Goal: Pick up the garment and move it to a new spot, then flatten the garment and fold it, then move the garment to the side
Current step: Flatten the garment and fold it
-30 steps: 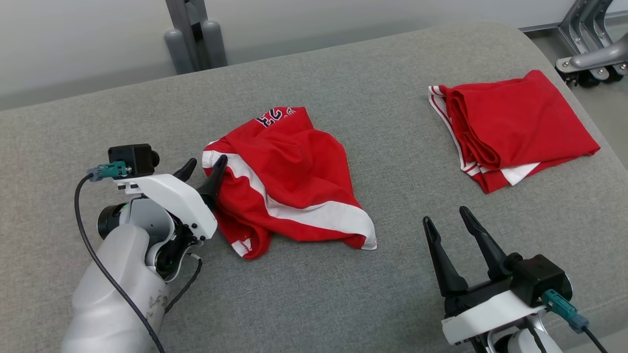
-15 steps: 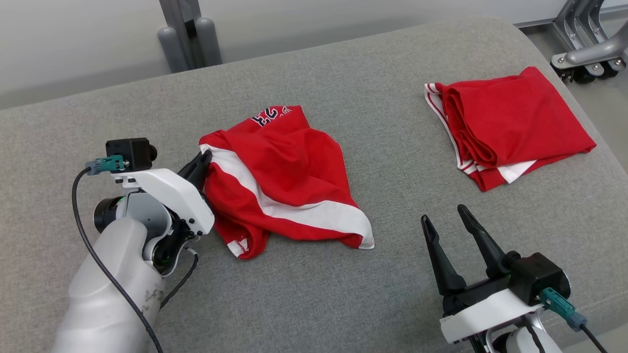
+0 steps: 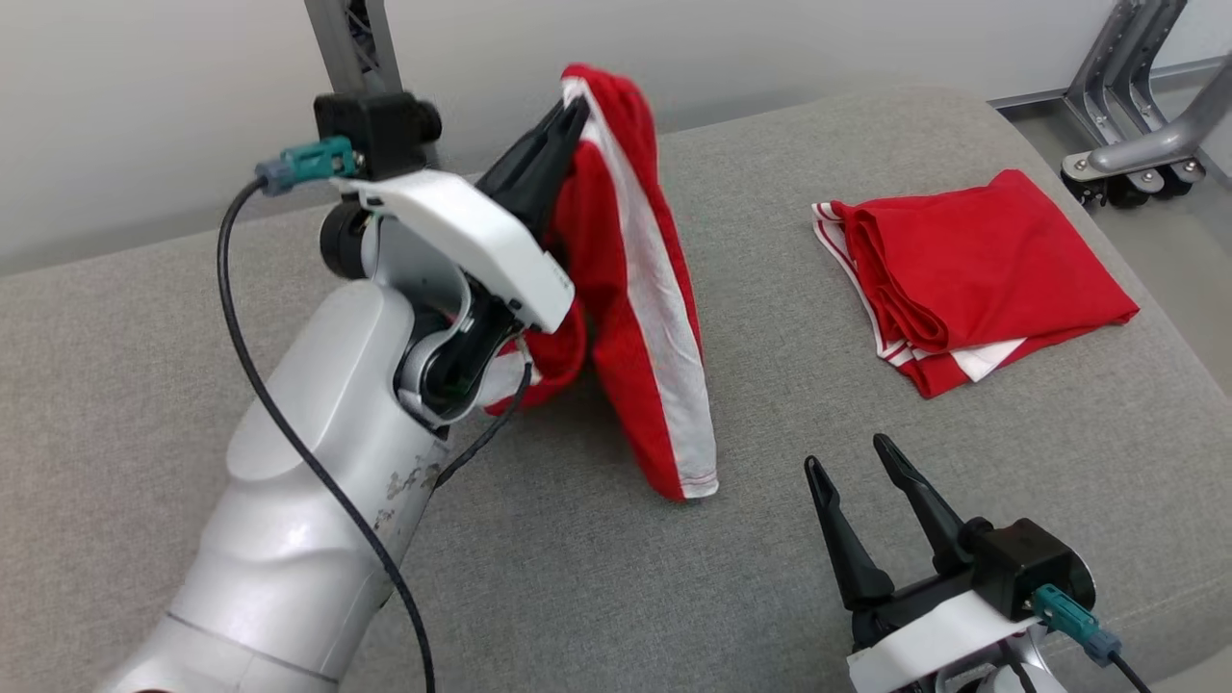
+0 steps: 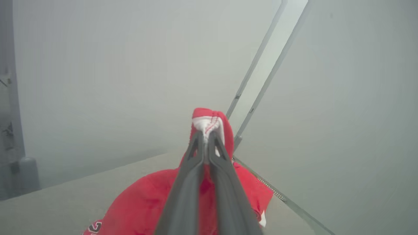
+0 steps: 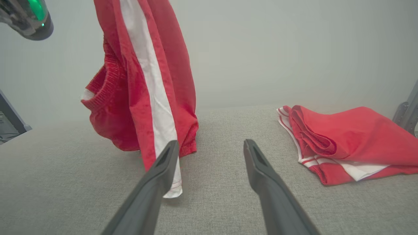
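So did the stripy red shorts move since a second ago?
Yes. The left gripper, shut on the striped garment, has raised it from the grey cushion; beside the folded garment, which stayed put, it now hangs upright instead of lying crumpled.

This looks like a robotics lab or test room, not a home. A broad padded bench covered in grey woven fabric [image 3: 144, 385] stands against a bare pale grey wall [image 3: 144, 115]. A grey metal lattice post [image 3: 348, 38] rises behind it. Silver aluminium stand legs on small black castors [image 3: 1155, 144] rest on the smooth grey floor [image 3: 1193, 241] alongside.
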`<state>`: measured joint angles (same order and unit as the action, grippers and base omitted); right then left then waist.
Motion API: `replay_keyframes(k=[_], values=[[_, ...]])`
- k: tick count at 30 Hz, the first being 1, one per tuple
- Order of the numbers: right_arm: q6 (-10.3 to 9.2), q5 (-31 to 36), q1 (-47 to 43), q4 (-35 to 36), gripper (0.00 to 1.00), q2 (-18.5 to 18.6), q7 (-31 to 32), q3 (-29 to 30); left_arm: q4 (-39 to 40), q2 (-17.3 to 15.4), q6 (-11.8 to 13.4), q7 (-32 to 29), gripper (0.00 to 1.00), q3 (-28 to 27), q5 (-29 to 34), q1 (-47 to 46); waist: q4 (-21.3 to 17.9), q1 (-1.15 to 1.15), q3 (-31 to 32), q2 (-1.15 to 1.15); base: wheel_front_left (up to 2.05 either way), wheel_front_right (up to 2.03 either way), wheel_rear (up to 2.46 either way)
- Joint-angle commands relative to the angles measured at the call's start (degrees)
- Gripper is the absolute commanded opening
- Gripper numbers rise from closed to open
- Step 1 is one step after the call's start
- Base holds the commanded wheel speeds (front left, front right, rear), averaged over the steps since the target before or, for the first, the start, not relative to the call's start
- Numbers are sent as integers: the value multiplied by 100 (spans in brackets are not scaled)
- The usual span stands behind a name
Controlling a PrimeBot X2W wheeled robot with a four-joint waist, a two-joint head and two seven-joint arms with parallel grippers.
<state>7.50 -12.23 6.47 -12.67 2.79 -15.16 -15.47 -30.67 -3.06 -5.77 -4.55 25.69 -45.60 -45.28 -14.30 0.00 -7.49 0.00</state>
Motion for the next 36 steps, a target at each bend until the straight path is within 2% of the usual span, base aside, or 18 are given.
replay_keyframes(k=[1, 5, 9, 11, 23, 32, 36], values=[[-2, -30, -33, -30, 100, 25, -6, -43, 193, -7, 144, 6, 0, 92, -110, -219, -62, 0, 81, 0, 0, 0, 0], [-2, -59, -46, -34, 100, 25, -6, -70, 568, 3, 672, 88, 0, 403, -473, -444, -124, 0, 166, 0, 0, 0, 0], [-2, -112, -77, -12, 100, 25, -6, -56, 339, -24, 1251, 97, 0, 606, -509, -64, -49, 0, 146, 0, 0, 0, 0], [-2, -147, -92, 8, 100, 25, -6, -38, 212, -168, 1367, 191, 0, 577, -464, 202, 13, 0, 109, 0, 0, 0, 0], [-2, -221, -117, 7, 100, 26, -6, -104, 172, -801, 1757, 1005, 0, 131, -612, 1901, 441, 0, -5, 0, 0, 0, 0], [-2, -243, -125, -101, 100, 26, -6, -97, 665, -1064, 1766, 1241, 0, 147, -509, 2524, 579, 0, 56, 0, 0, 0, 0], [-2, -230, -145, -168, 100, 26, -6, -89, 815, -1144, 1843, 1302, 0, 220, -401, 2623, 584, 0, 111, 0, 0, 0, 0]])
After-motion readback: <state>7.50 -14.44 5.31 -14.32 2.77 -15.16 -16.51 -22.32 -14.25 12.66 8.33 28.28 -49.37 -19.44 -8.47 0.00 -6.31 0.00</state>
